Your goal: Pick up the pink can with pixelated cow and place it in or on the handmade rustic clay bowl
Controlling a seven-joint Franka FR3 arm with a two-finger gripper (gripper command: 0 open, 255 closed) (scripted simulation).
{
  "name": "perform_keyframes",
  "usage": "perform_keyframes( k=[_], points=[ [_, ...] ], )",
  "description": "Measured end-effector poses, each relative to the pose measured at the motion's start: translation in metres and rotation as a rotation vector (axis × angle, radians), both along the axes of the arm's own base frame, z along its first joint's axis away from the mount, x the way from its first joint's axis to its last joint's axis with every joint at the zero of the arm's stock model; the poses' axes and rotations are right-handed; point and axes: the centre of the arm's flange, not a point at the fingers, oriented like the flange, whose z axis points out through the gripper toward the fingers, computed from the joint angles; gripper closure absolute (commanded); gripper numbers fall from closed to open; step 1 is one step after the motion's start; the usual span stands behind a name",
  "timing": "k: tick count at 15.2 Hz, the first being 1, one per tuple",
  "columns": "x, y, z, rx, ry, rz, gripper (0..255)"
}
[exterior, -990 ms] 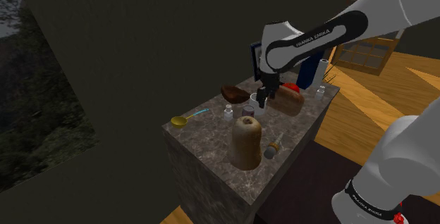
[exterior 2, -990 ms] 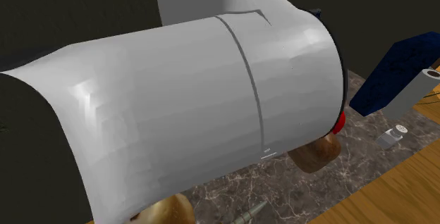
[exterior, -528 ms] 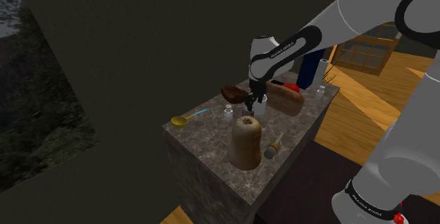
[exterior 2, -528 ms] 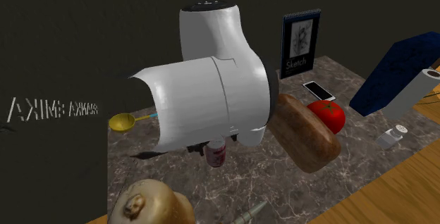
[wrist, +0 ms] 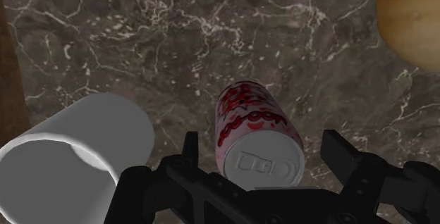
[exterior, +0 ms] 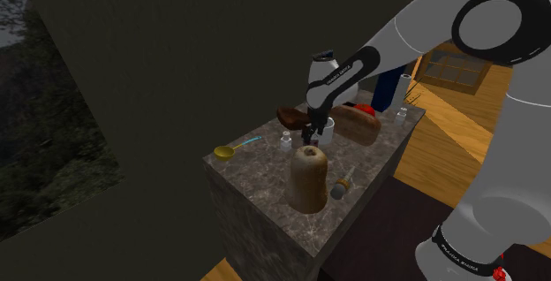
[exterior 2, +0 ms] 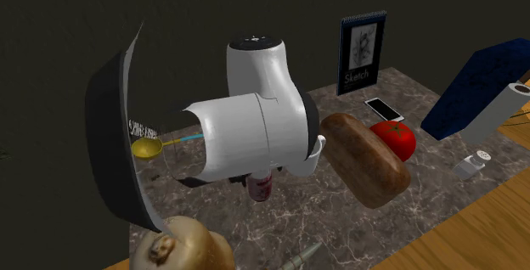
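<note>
The pink can (wrist: 255,129) stands upright on the marble table top (wrist: 141,32), its silver lid facing the wrist camera. My gripper (wrist: 264,158) is open just above it, one finger on either side, neither touching the can. In the second exterior view the can (exterior 2: 261,185) peeks out beneath the white hand. In the shoulder view the gripper (exterior: 308,135) hangs low over the table, right next to the dark brown clay bowl (exterior: 291,116), which sits just to the shoulder view's left of it.
A white cup (wrist: 67,152) lies beside the can. A tan gourd-shaped object (exterior: 307,178) stands nearer the table's front. A bread loaf (exterior 2: 365,158), tomato (exterior 2: 395,139), phone (exterior 2: 384,108), sketch book (exterior 2: 361,53), blue box (exterior 2: 476,81) and yellow spoon (exterior 2: 149,147) share the table.
The hand has come down and shifted toward the shoulder view's left, ending over the can. In the second exterior view the arm has drawn back from the camera.
</note>
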Motion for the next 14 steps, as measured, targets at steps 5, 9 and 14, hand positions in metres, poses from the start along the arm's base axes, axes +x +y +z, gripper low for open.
perform_keyframes(
  k=[5, 9, 14],
  points=[
    [0.0013, 0.0005, -0.0126, 0.0, 0.0, 0.0, 0],
    [0.0013, 0.0005, -0.0128, 0.0, -0.001, 0.0, 255],
    [0.0017, 0.0007, -0.0119, 0.0, -0.002, 0.001, 255]
  ],
)
